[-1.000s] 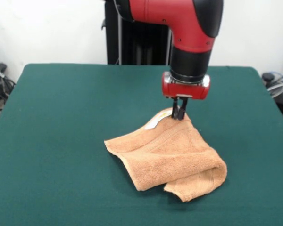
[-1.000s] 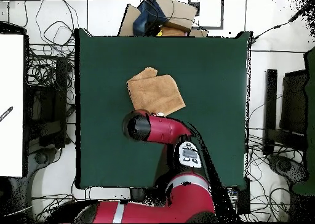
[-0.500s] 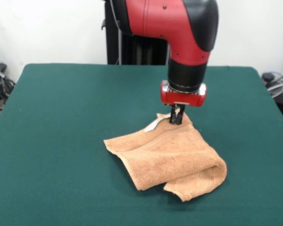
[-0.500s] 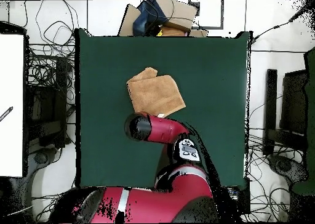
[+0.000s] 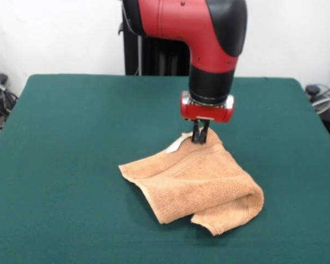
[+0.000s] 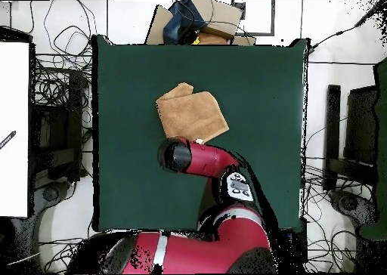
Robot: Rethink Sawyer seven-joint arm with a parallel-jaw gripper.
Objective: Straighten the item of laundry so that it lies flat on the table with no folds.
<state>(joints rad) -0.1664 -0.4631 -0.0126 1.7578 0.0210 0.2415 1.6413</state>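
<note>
The tan towel point(image 5: 195, 184) lies folded and rumpled on the green table point(image 5: 71, 137), a little toward the front camera's side of the middle and right of centre in the front view. One flap is doubled over, giving a thick rolled fold along the towel's right side and a loose corner turned under at the near edge. A small white tag point(image 5: 176, 144) sticks out at the towel's far edge. The red and black arm point(image 5: 209, 49) comes down from above, and its pincer point(image 5: 200, 135) points straight down at the towel's far corner, just beside the tag. The two dark fingers point(image 5: 197, 132) stand close together with that raised corner of cloth pinched between them, so the pincer is closed on the towel. In the overhead view the towel point(image 6: 192, 112) sits near the middle of the table point(image 6: 264, 98), and the arm point(image 6: 196, 157) covers the edge nearest the robot's base, hiding the pincer there.
</note>
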